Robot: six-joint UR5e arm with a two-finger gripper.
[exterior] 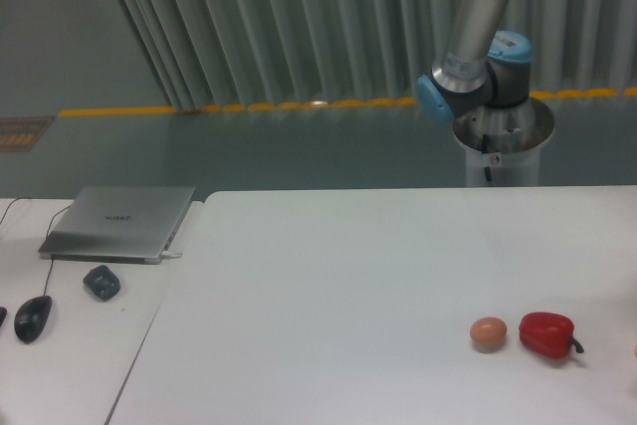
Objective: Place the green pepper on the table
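Table (348, 266) fills our view; behind it rises the arm (476, 42), its pincer out of frame, so we cannot tell its state. A small dark grey object sits on the side desk (70, 365), between laptop (119, 222) and mouse (32, 318).

Arm (476, 22) rises out of frame; pincer unseen

Colours on my feed: mostly white and grey.
I see a white table (328, 276), red pepper (546, 334), tan ball (488, 333), grey laptop (119, 222), black mouse (32, 318), blue-capped silver arm (476, 27).
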